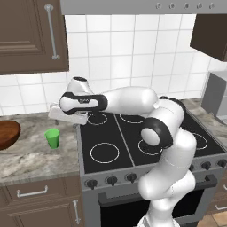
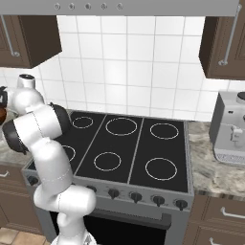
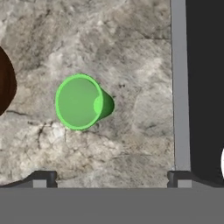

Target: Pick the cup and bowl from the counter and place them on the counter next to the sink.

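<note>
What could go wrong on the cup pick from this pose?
1. The open gripper sits off to one side of the cup in the hand view; a straight descent could land a finger on the rim and tip it.
2. The bowl stands close beside the cup, so a wide approach may bump it.
3. The stovetop edge borders the counter; a knocked cup could roll there.

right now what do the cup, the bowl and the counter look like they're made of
The cup: likely plastic, judging by its flat, uniform bright green and matte look with no pattern.
The bowl: seems to be wood with a glossy finish, dark reddish-brown with a soft sheen.
The counter: looks like polished stone, grey-beige with marbled veining.
All of it is rendered, so these are impressions only.
</note>
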### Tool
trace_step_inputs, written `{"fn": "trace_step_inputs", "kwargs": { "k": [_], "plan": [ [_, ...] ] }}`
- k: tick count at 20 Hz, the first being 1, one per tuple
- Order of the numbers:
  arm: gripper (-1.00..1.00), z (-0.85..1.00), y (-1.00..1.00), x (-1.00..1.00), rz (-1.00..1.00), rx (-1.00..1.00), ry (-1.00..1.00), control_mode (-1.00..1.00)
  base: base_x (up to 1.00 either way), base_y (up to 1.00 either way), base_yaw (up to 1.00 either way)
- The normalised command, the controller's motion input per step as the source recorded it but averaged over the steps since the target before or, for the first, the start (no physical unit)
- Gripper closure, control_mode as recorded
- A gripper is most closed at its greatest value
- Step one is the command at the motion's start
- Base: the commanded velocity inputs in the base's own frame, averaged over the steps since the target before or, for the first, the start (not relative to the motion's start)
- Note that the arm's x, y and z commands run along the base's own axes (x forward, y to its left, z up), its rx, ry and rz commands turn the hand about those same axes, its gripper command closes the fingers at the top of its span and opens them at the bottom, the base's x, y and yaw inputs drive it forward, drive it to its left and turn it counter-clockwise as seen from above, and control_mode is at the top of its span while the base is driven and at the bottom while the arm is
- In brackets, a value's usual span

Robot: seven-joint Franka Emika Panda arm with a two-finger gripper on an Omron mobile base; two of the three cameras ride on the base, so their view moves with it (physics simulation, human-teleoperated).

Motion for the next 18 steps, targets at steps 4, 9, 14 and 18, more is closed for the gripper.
{"fn": "trace_step_inputs", "kwargs": {
  "k": [4, 9, 14, 18],
  "plan": [
    [-1.00, 0.00, 0.31, 0.05, 0.00, -0.09, 0.04, -1.00, 0.00, 0.00, 0.00],
    [-1.00, -0.01, 0.25, 0.25, 0.00, -0.15, 0.00, -1.00, 0.00, 0.00, 0.00],
    [-1.00, 0.00, 0.26, 0.16, 0.00, -0.10, 0.00, -1.00, 0.00, 0.00, 0.00],
    [-1.00, -0.16, 0.06, 0.15, 0.00, 0.00, 0.00, -1.00, 0.00, 0.00, 0.00]
  ]
}}
